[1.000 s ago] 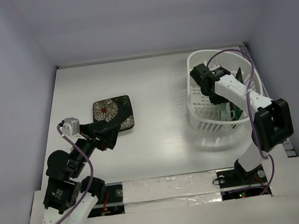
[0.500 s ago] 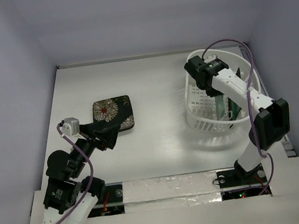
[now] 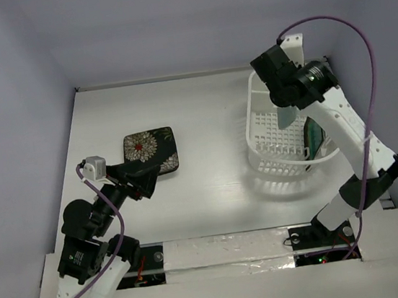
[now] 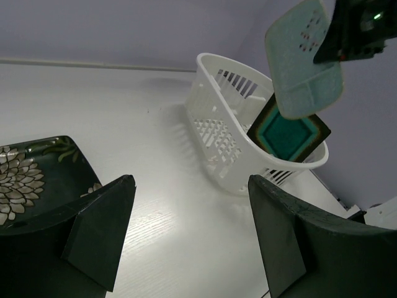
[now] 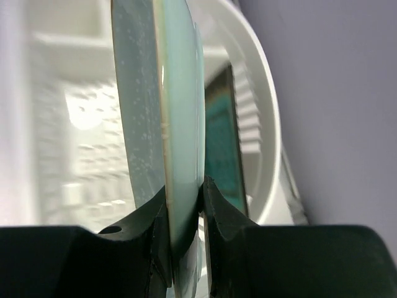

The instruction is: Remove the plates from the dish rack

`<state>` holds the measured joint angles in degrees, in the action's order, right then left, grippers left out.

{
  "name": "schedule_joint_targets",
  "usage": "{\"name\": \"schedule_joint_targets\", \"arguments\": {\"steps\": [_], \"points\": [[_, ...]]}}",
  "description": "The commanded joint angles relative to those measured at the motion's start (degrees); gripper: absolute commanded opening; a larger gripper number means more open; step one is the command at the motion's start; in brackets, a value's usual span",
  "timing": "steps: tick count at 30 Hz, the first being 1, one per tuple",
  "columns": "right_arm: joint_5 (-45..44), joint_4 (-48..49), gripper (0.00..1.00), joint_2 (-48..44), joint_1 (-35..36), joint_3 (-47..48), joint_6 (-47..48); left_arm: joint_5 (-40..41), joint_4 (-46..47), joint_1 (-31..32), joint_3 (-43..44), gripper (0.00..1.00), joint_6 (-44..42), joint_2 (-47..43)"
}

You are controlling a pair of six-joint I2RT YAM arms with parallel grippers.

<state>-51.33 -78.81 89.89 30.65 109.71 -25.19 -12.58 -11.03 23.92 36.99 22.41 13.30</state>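
The mint plate (image 4: 304, 59) is held up in the air, above the rack (image 3: 273, 162). It is held on its edge, hanging straight down. Its top edge is pinched by the right jaws, one on each face of the plate. No part of it is seen touching the rack.

The teal plate (image 4: 290, 133) is inside the rack. It is stood up on one corner and leaned against the rack's wall on the right side. Its top corner is seen above the rim. The grid floor beside it is seen to the left of the mint plate in the right wrist view.

The rack is set on the right part of the tabletop (image 3: 203, 119), close to the back.

The black plate (image 3: 150, 150) is laid flat on the left part of the tabletop, well apart from the rack. White and red flowers are seen on it.

The left jaws are spread wide. They are held low, at the near edge of the black plate. Nothing is held between them. Whether the plate is touched by them cannot be told.
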Motion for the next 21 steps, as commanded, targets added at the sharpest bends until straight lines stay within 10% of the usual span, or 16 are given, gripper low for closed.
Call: {"name": "schedule_joint_targets", "arguments": {"steps": [1,7,21], "points": [[-6.9,0.6,0.0,-3.8,6.9,10.6,0.0,0.1,1.7,0.2,1.3,0.71,-0.1,0.4],[-7.7,10.0,0.0,-0.3,14.9,15.0,2.9,0.8,1.9,0.2,1.2,0.7,0.1,0.3],[23.0,59.1,0.0,-6.9,23.1,-26.3,-10.8,1.3,1.8,-0.8,1.2,0.7,0.2,1.8]]}}
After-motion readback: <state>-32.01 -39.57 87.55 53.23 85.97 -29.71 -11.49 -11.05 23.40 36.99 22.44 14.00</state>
